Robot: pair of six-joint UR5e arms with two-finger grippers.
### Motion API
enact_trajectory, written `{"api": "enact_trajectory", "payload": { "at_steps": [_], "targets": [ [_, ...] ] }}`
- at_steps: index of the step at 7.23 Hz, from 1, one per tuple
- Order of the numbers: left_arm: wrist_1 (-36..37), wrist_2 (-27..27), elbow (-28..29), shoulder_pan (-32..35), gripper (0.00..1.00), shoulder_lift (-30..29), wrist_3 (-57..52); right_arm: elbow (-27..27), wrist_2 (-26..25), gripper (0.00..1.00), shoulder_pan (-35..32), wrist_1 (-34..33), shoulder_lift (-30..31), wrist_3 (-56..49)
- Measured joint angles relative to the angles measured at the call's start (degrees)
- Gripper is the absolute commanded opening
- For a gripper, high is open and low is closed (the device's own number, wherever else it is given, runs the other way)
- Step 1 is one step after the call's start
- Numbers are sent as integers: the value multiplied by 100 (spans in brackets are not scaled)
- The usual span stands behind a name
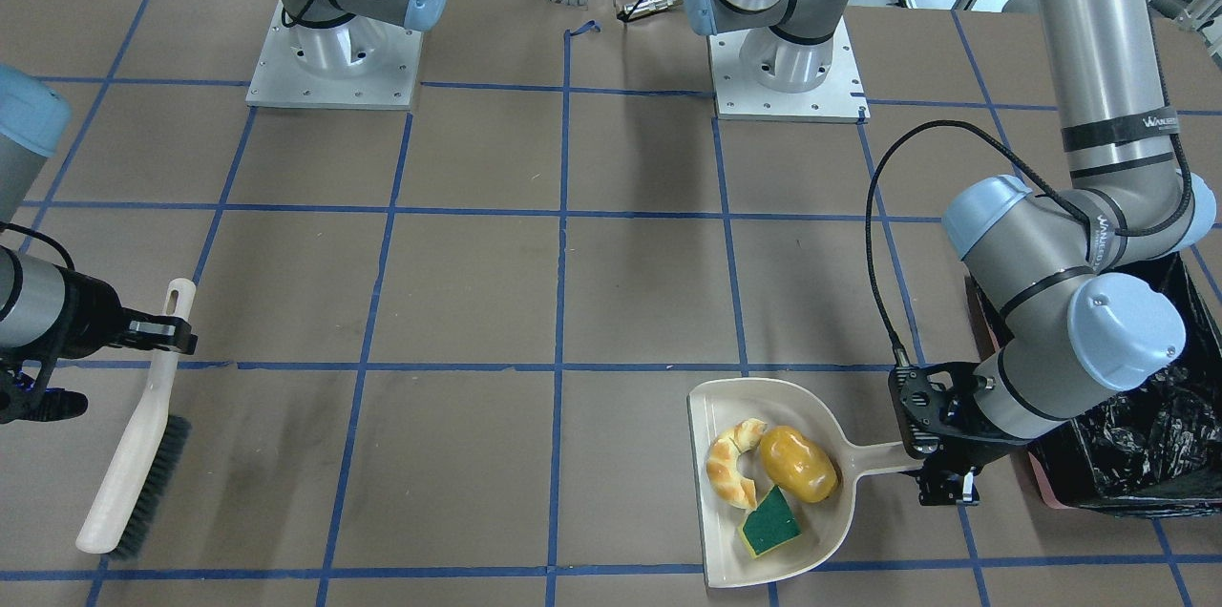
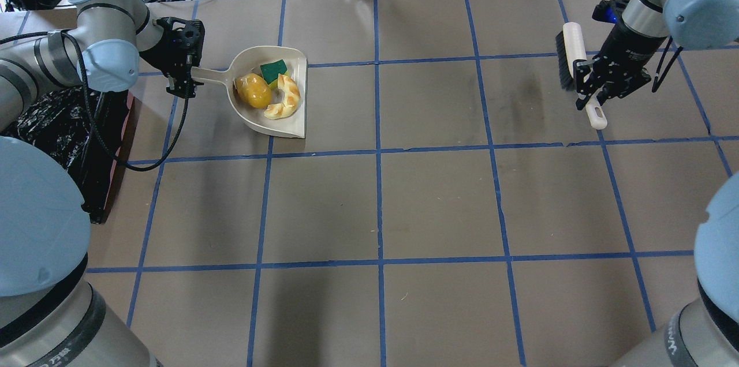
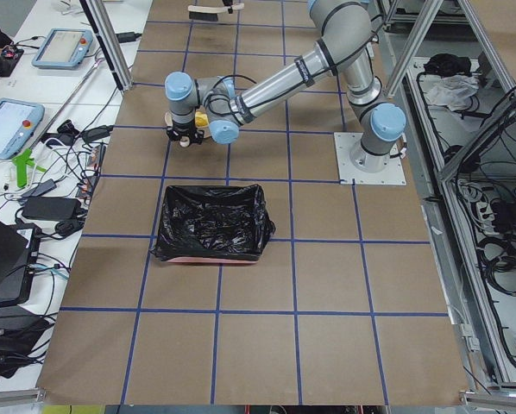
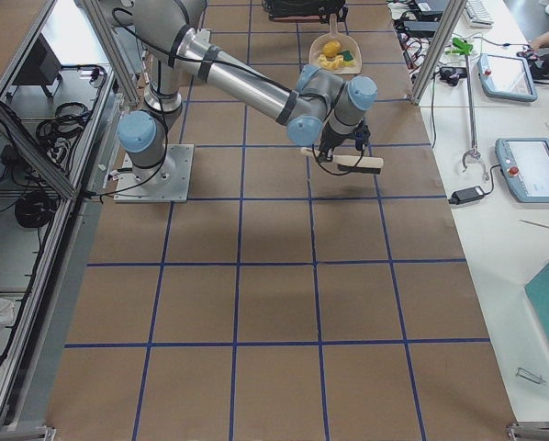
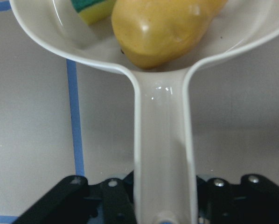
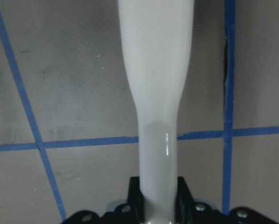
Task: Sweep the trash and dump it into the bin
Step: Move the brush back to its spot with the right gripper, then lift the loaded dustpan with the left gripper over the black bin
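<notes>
The beige dustpan (image 2: 254,119) holds all three pieces of trash: the tan croissant (image 2: 287,98), the golden-brown potato (image 2: 253,90) and the yellow-green sponge (image 2: 273,70). My left gripper (image 2: 186,75) is shut on the dustpan's handle (image 5: 163,154), and the pan is level at table height. The bin (image 2: 52,124), lined with a black bag, stands just behind the left arm, close to the pan (image 1: 821,531). My right gripper (image 2: 592,90) is shut on the white handle of the brush (image 2: 571,49), far from the pan.
The brown table has a grid of blue tape lines (image 2: 378,153). The two arm bases (image 1: 334,63) stand at the robot side. The brush (image 1: 134,473) lies tilted, bristle end away from the robot side.
</notes>
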State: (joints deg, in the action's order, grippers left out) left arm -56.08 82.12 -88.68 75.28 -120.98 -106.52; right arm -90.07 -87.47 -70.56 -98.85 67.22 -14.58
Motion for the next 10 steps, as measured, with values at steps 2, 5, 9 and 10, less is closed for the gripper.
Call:
{"api": "enact_trajectory", "payload": {
  "at_steps": [2, 5, 9, 10],
  "targets": [
    [-9, -202, 3, -53, 0, 5, -34, -96, -274, 0, 75, -28, -29, -505],
    [-138, -711, 66, -280, 0, 45, -54, -304, -307, 0, -123, -295, -47, -32],
    [-1697, -901, 659, -948, 0, 388, -778, -313, -326, 0, -368, -454, -122, -274],
    [-2028, -902, 767, -1214, 0, 478, -1049, -310, -355, 0, -278, -458, -109, -428]
  ]
}}
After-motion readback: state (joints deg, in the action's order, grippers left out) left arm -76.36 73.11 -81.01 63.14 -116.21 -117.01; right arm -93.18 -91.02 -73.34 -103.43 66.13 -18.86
